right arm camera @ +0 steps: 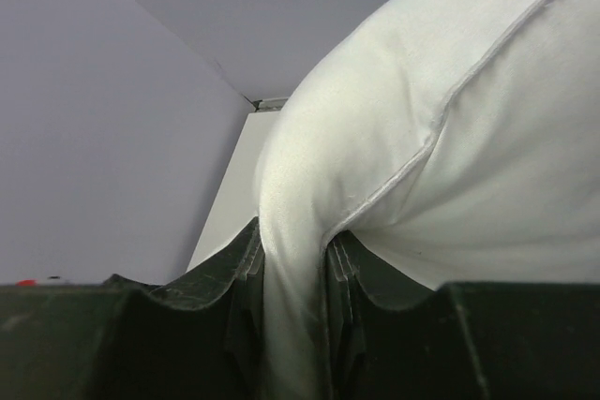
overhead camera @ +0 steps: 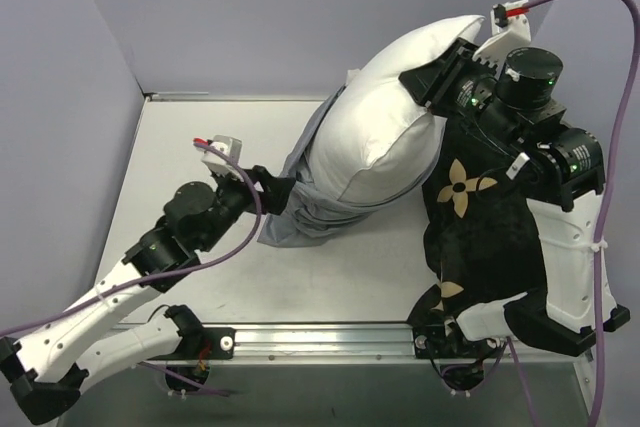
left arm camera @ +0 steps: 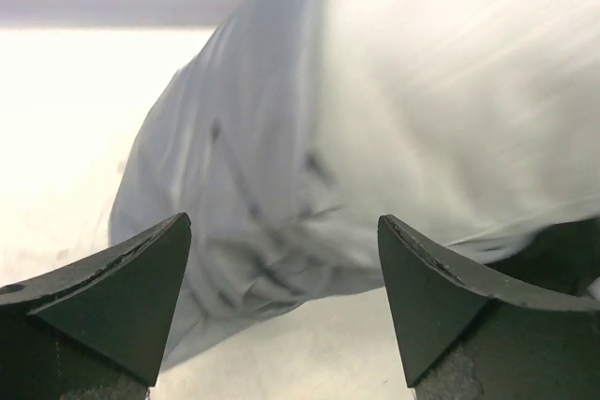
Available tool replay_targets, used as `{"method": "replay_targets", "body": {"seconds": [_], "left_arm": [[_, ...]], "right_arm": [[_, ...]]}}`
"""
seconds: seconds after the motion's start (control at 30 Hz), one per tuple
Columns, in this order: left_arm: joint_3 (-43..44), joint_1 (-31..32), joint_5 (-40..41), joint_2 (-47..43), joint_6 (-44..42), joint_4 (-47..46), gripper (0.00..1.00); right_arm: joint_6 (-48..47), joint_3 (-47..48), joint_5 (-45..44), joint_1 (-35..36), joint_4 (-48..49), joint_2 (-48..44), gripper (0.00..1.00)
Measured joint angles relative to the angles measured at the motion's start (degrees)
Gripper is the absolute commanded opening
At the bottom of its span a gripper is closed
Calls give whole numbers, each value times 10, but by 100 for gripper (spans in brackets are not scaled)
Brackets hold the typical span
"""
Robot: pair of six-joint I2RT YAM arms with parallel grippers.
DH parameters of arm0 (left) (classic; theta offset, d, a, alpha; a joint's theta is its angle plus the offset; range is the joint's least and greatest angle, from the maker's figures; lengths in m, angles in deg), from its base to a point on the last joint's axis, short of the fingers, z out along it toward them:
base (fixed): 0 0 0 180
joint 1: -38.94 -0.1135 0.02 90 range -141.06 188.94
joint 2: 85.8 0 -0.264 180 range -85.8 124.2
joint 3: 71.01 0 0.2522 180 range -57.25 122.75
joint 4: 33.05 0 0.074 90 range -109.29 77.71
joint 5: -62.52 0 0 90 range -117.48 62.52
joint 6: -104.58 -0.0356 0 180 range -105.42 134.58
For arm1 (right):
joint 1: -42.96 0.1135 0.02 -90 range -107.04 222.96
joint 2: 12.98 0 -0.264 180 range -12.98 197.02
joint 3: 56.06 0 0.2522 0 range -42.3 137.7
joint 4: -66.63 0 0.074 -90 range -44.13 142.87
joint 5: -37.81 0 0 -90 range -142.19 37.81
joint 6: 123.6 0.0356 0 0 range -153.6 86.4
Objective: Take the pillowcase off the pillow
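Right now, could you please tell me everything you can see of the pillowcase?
The pillowcase is a plain blue-grey sleeve of thin, soft-looking fabric, heavily wrinkled. It sits bunched around the lower end of the white pillow, whose upper part is bare. Its bunched bottom hangs above the table. The left gripper stands open at its left side; whether a finger touches the fabric cannot be told.

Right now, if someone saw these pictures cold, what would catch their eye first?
A plump white pillow rears up over the middle of the pale table, pinched at one edge by the right tool. A thin blue-grey fabric pillowcase is bunched around its lower end, with the left tool open right before it. A black cushion with beige flower motifs lies on the right.
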Motion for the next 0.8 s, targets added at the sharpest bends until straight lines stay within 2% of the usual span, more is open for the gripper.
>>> {"method": "replay_targets", "body": {"seconds": [0.03,0.2,0.3,0.4,0.53,0.67,0.8], "left_arm": [[17,2,-7,-12,-12,3,97],[132,34,-27,-7,-91,-11,97],[176,106,-17,25,-164,-57,97],[183,185,-1,59,-255,-101,98],[176,247,16,101,-367,-129,98],[165,272,50,120,-463,-177,97],[162,275,91,157,-549,-279,97]], "right_arm": [[-6,-2,-8,10,5,3,0],[-25,-3,-38,45,31,27,0],[-29,2,-51,53,38,45,0],[-32,5,-62,56,40,61,0],[-33,5,-72,56,40,75,0],[-32,5,-79,60,41,83,0],[-31,6,-86,70,43,85,0]]}}
